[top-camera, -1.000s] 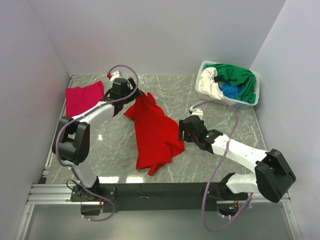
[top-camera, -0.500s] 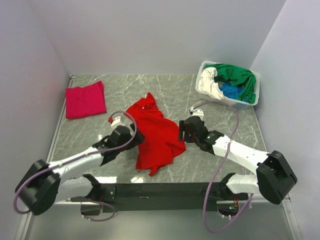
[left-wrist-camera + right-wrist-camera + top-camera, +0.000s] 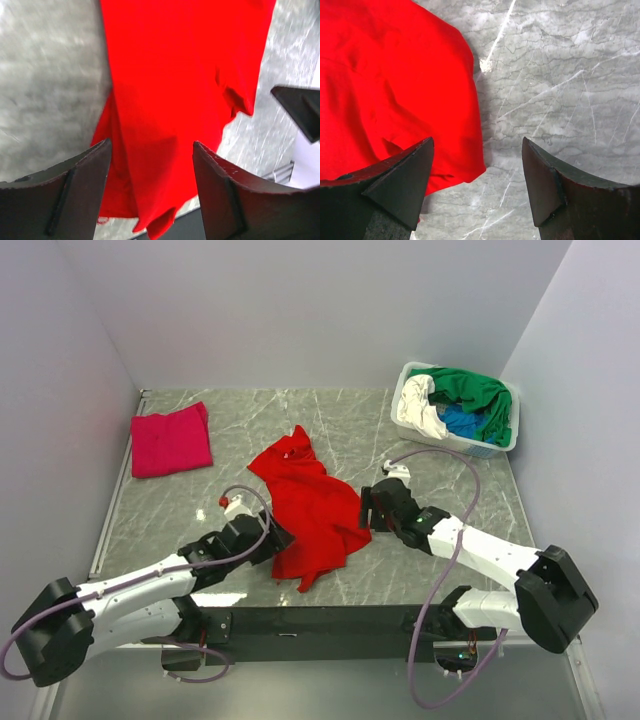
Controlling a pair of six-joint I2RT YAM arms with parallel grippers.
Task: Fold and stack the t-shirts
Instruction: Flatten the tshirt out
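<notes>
A bright red t-shirt [image 3: 308, 502] lies crumpled and unfolded in the middle of the marble table; it also shows in the left wrist view [image 3: 175, 75] and the right wrist view [image 3: 385, 85]. A magenta-pink t-shirt [image 3: 170, 439] lies folded at the far left. Green [image 3: 478, 392], white [image 3: 418, 408] and blue [image 3: 462, 422] shirts fill the basket. My left gripper [image 3: 276, 539] is open at the red shirt's lower left edge, its jaws over the cloth [image 3: 150, 160]. My right gripper [image 3: 366, 508] is open at the shirt's right edge [image 3: 477, 160], empty.
A white plastic basket [image 3: 505, 445] stands at the back right corner. Grey walls close the table on the left, back and right. A black rail [image 3: 330, 620] with the arm bases runs along the near edge.
My left arm has swung from the shirt's far top corner, near the pink shirt, down to its near left edge. The red shirt's top has dropped flat. My right gripper has barely moved.
</notes>
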